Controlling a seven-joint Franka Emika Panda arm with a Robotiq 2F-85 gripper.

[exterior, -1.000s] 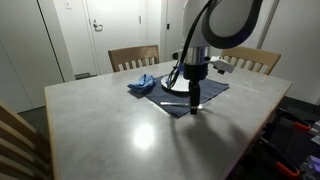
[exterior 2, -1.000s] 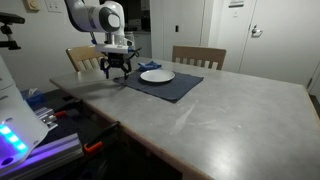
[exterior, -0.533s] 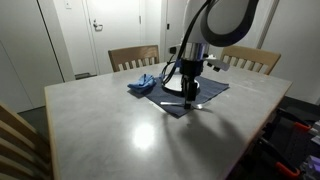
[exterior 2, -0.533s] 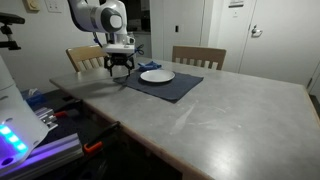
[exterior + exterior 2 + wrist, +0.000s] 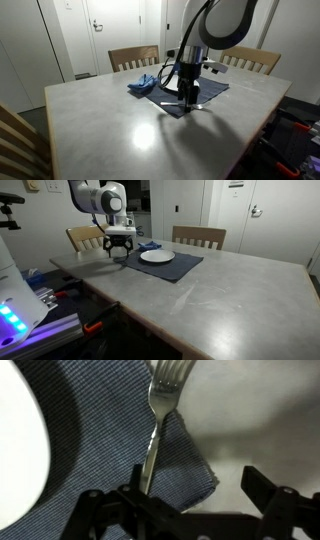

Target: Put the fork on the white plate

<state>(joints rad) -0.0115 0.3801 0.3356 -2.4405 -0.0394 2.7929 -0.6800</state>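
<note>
A silver fork (image 5: 160, 410) lies on a dark blue placemat (image 5: 110, 450), its tines pointing away, close to the mat's corner. The white plate (image 5: 18, 440) sits on the mat to the fork's left, and also shows in an exterior view (image 5: 157, 255). My gripper (image 5: 198, 480) is open and empty just above the mat's corner. The fork's handle runs under the left finger, and the right finger is over the bare table. The gripper shows in both exterior views (image 5: 188, 100) (image 5: 119, 250).
A crumpled blue cloth (image 5: 143, 84) lies on the grey table (image 5: 110, 125) beside the placemat (image 5: 205, 92). Wooden chairs (image 5: 133, 58) stand at the far side. The table edge is near the mat (image 5: 165, 268).
My gripper has shifted slightly sideways over the placemat's corner and stays open. The fork and the plate have not moved.
</note>
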